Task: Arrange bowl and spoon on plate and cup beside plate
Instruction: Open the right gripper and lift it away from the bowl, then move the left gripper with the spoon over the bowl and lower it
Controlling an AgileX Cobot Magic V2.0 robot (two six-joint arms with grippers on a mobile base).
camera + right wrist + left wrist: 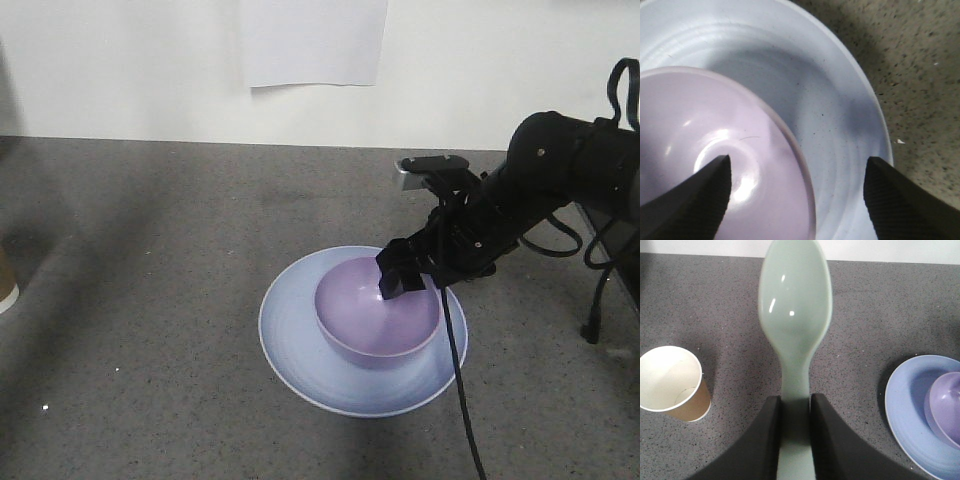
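The lilac bowl (pixel 375 325) sits in the pale blue plate (pixel 295 345) on the grey counter. My right gripper (pixel 408 272) hangs open over the bowl's right rim. In the right wrist view one finger is over the bowl (pixel 700 150) and the other over the plate (pixel 835 115), with the rim between them and the right gripper (pixel 797 167) touching nothing. My left gripper (pixel 795 412) is shut on the handle of the mint-green spoon (pixel 795 305), head pointing forward. The brown cup (pixel 672 387) stands upright at its left, with the plate (pixel 910 405) and bowl (pixel 947 405) at its right.
The cup (pixel 5 285) shows only at the far left edge of the front view. A white sheet (pixel 313 40) hangs on the back wall. Black cables (pixel 600 290) trail off the right arm at the counter's right side.
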